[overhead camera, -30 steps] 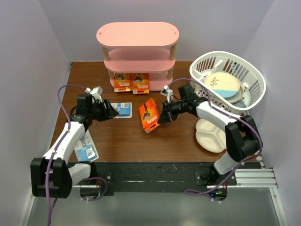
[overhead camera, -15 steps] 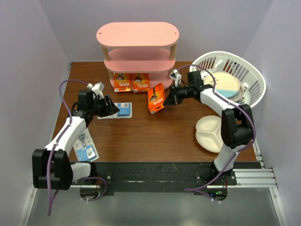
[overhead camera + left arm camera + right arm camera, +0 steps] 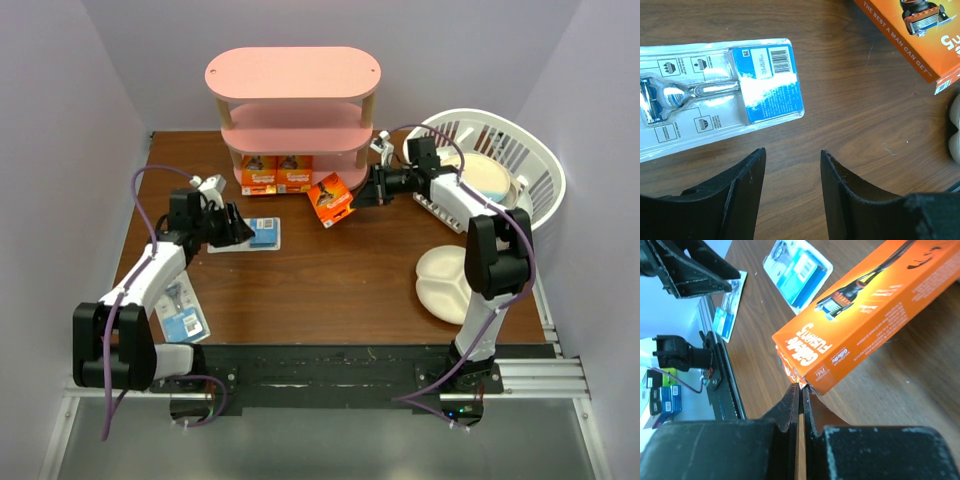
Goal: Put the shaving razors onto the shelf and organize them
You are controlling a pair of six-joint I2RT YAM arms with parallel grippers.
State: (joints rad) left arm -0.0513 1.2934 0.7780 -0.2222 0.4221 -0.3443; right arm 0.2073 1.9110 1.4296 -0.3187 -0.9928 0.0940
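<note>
The pink shelf (image 3: 293, 75) stands at the back; two orange razor packs (image 3: 277, 173) sit side by side on its bottom tier. My right gripper (image 3: 358, 192) (image 3: 801, 386) is shut on the end flap of a third orange pack (image 3: 331, 198) (image 3: 865, 315), held tilted above the table just right of those two. A white-and-blue blister card (image 3: 256, 233) (image 3: 715, 95) lies flat on the table. My left gripper (image 3: 237, 229) (image 3: 792, 155) stands open just short of its near edge, nothing between the fingers. Another blister card (image 3: 184, 312) lies near the left arm.
A white slatted basket (image 3: 535, 165) holding a round plate stands at the back right, close behind the right arm. A white divided plate (image 3: 448, 288) lies on the table at the right front. Walls close in on both sides.
The right arm has carried the orange pack from mid-table back and to the right, up beside the shelf's bottom tier. The left gripper has edged slightly towards the blister card.
</note>
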